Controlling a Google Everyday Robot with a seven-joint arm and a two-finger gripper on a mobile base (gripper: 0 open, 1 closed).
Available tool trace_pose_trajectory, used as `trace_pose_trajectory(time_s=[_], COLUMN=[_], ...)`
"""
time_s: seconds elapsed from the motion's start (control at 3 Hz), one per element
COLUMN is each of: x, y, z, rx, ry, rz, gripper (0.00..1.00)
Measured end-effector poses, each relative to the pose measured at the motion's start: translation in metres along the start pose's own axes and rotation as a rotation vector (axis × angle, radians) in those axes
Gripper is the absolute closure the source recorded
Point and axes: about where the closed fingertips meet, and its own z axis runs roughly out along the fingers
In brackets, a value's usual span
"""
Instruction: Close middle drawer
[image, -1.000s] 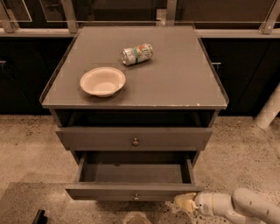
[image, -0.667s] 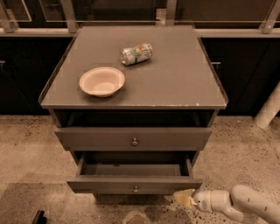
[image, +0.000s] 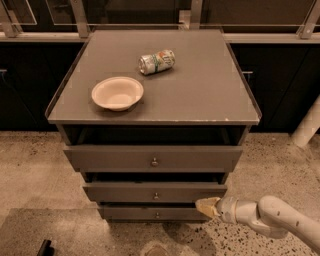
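Note:
The middle drawer (image: 155, 192) is a grey-brown flat front with a tiny round knob (image: 155, 196), in the middle of the cabinet's front. It stands only slightly out from the cabinet, with a thin dark gap above it. My gripper (image: 206, 206) comes in from the lower right on a white arm. Its tan tip touches the lower right corner of the middle drawer's front.
The top drawer (image: 152, 158) with a larger knob sits a little out. The narrow bottom drawer (image: 152, 213) is below. A cream bowl (image: 117, 92) and a lying can (image: 156, 61) rest on the cabinet top (image: 210, 95). Speckled floor surrounds the cabinet; a white post (image: 307, 125) stands at right.
The middle drawer has slid in from wide open to nearly flush. My gripper has moved forward and up with its front.

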Motion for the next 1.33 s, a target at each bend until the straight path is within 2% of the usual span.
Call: trace_pose_trajectory(time_s=[0.33,1.0,1.33], x=[0.0,-0.033,-0.038], y=[0.0,-0.02,-0.023], z=[0.0,0.03,0.032], rx=[0.0,-0.016,-0.022], ry=[0.0,-0.012,-0.016], rz=[0.0,-0.073,-0.079], gripper=[1.0,1.0,1.0])
